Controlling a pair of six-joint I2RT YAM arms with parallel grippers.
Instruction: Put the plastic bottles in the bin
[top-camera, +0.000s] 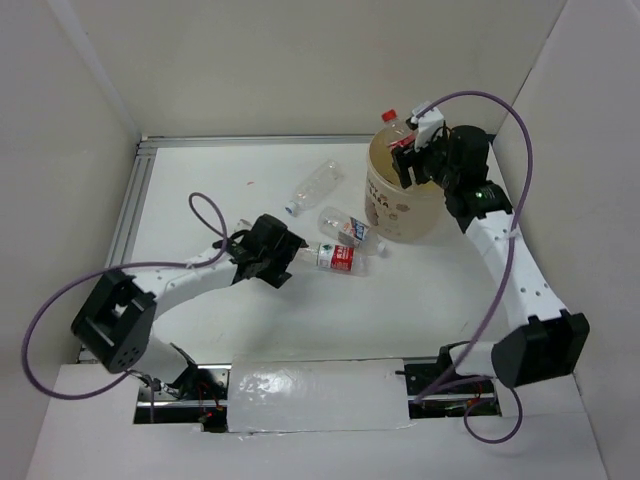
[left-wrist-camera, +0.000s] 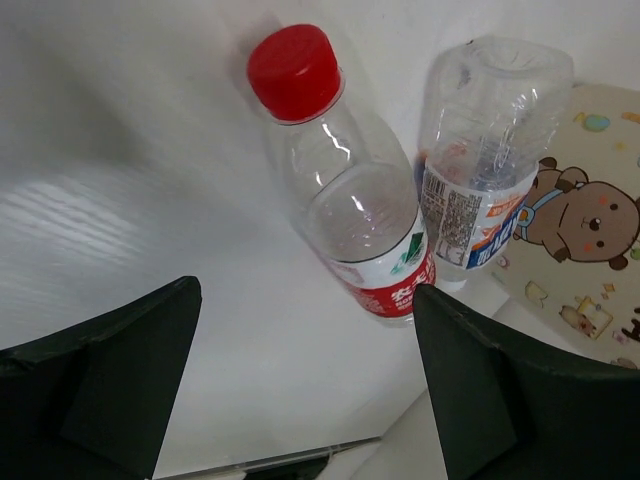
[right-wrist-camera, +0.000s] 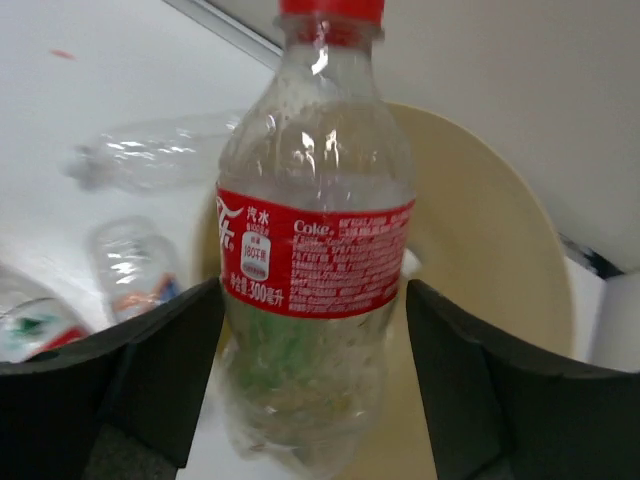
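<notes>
My right gripper (top-camera: 410, 150) is letting go of a clear Coke bottle (right-wrist-camera: 315, 180) with a red cap and red label, upright over the mouth of the beige bin (top-camera: 400, 212), whose rim shows behind it (right-wrist-camera: 500, 200). My left gripper (left-wrist-camera: 307, 290) is open and empty, low over the table. Just ahead of it a red-capped, red-labelled bottle (left-wrist-camera: 350, 200) lies on its side, its base near my right finger. A clear bottle with a blue-white label (left-wrist-camera: 490, 130) lies beside it against the bin (left-wrist-camera: 590, 230). A third clear bottle (top-camera: 315, 183) lies further back.
White walls close in the table at the back and both sides. A metal rail (top-camera: 135, 200) runs along the left edge. The bin's side carries a bear print. My right arm's cable loops above the bin.
</notes>
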